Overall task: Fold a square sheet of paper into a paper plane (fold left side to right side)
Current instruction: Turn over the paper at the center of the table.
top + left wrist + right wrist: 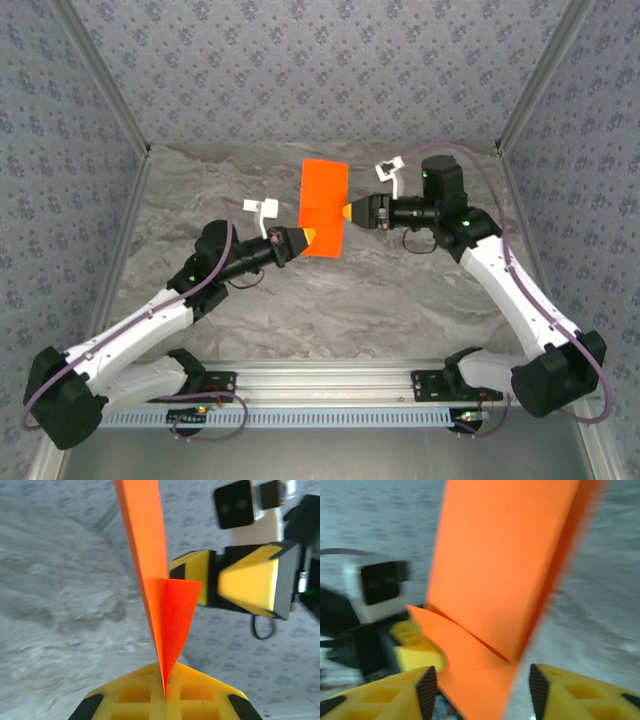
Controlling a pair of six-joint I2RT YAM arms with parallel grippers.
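The left gripper (306,238), reaching over the middle of the grey marbled table (400,310), has its yellow fingers pressed together on the near left corner of the thin, bright orange sheet of paper (323,195). The sheet, folded into a narrow double layer, rises off the table and slants toward its far edge. To its right, the right gripper (347,212) points at the sheet's right edge with its yellow fingers spread apart and the paper between them; contact cannot be told.

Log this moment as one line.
left gripper: shut on orange sheet | right gripper: open, straddling sheet edge | sheet: creased
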